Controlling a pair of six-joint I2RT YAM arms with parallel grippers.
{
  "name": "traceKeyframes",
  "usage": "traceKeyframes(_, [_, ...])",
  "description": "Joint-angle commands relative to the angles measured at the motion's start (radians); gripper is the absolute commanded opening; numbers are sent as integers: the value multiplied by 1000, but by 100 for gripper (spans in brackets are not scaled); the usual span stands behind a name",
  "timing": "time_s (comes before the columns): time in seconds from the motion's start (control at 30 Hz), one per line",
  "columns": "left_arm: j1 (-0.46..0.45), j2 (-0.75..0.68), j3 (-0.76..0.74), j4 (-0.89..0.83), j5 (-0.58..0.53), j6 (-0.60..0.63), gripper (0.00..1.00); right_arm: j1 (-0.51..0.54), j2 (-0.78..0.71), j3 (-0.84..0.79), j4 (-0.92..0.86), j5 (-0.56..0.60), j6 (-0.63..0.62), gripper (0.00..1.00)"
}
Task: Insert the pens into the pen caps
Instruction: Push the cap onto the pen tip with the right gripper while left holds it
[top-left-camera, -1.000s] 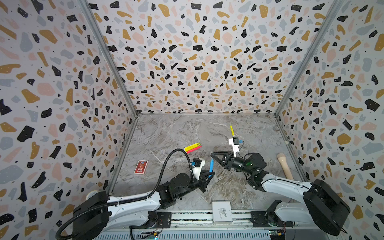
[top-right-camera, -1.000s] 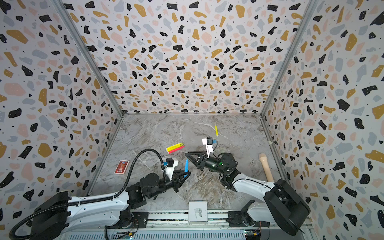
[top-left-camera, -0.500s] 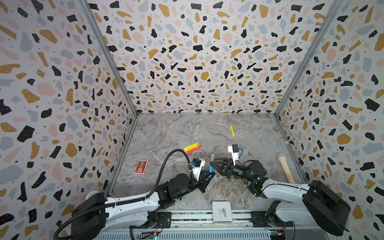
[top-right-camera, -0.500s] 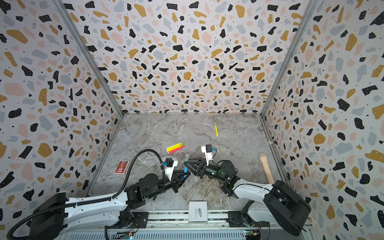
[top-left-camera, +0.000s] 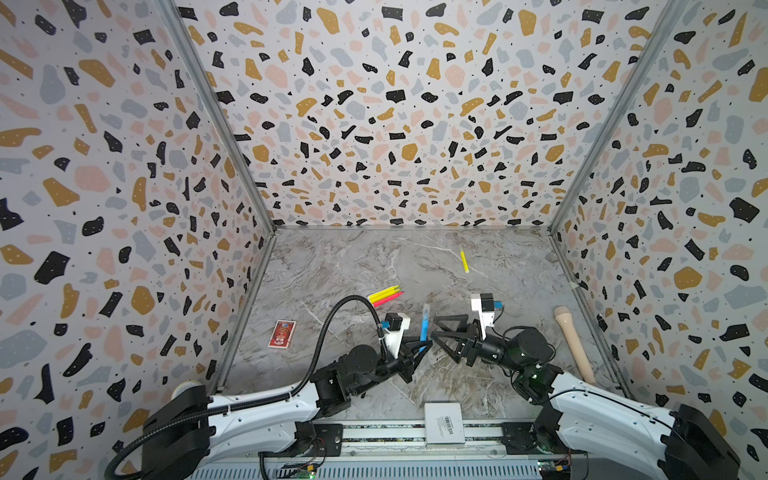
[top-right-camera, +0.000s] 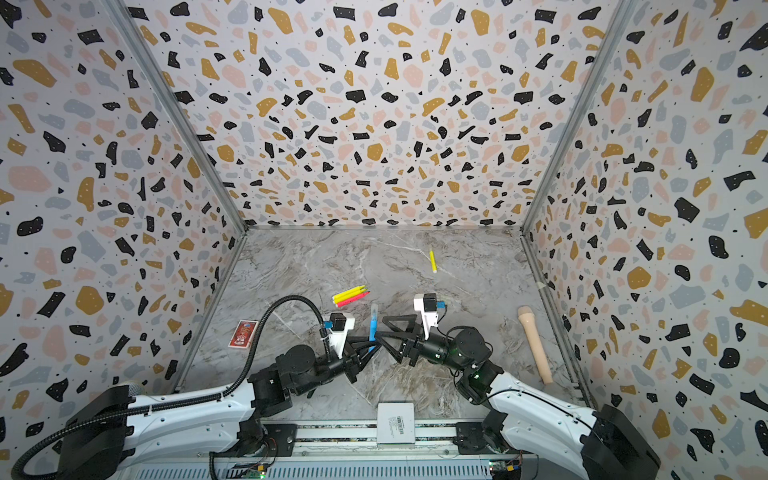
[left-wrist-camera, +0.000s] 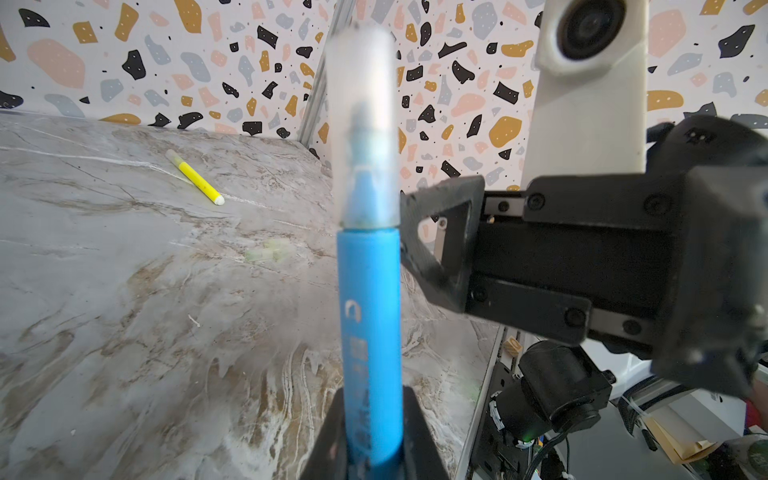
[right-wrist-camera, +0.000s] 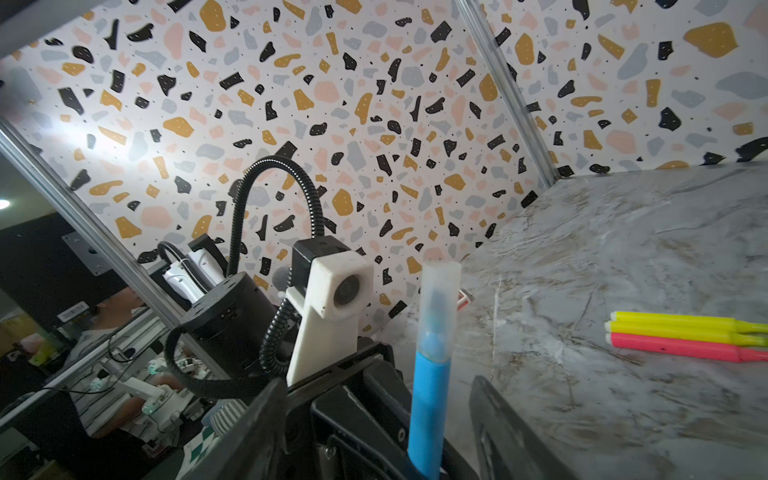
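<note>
My left gripper (top-left-camera: 417, 347) (left-wrist-camera: 371, 401) is shut on the lower end of a blue pen (top-left-camera: 424, 326) (top-right-camera: 373, 322) (left-wrist-camera: 370, 311), which it holds upright. A translucent pen cap (left-wrist-camera: 365, 124) (right-wrist-camera: 438, 307) sits over the pen's tip. My right gripper (top-left-camera: 433, 327) (top-right-camera: 382, 328) (right-wrist-camera: 380, 411) is open right beside the pen, its fingers apart on either side without touching it. Two yellow pens (top-left-camera: 384, 292) (right-wrist-camera: 673, 326) and a pink-red pen (top-left-camera: 388, 298) (right-wrist-camera: 673, 347) lie together behind it. Another yellow pen (top-left-camera: 464, 262) (left-wrist-camera: 195, 178) lies further back.
A thick beige handle (top-left-camera: 573, 345) lies along the right wall. A red card (top-left-camera: 282, 333) lies near the left wall. A white box (top-left-camera: 443, 417) sits at the front edge. Pale translucent pieces (left-wrist-camera: 264, 253) lie on the marble floor.
My right gripper has opened beside the blue pen, and the translucent cap stays on the pen's tip. The left gripper has kept its hold.
</note>
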Motion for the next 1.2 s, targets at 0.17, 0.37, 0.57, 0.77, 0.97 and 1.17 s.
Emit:
traceKeyframes(0.17, [2, 1, 43, 24, 26, 32, 0, -102, 57, 269, -363, -70, -143, 68])
traceKeyframes(0.37, [1, -15, 25, 27, 22, 24, 0, -102, 155, 405, -468, -111, -193, 60])
traceKeyframes(0.57, [2, -18, 28, 17, 29, 30, 0, -96, 198, 419, -448, -170, -187, 50])
traceKeyframes(0.77, [2, -13, 27, 19, 27, 33, 0, -89, 198, 403, -444, -177, -189, 39])
traceKeyframes(0.97, [2, -28, 27, 32, 19, 18, 0, -78, 197, 368, -446, -187, -191, 24])
traceKeyframes(1.17, [2, -59, 49, 12, 11, 20, 0, -58, 186, 275, -427, -198, -185, 6])
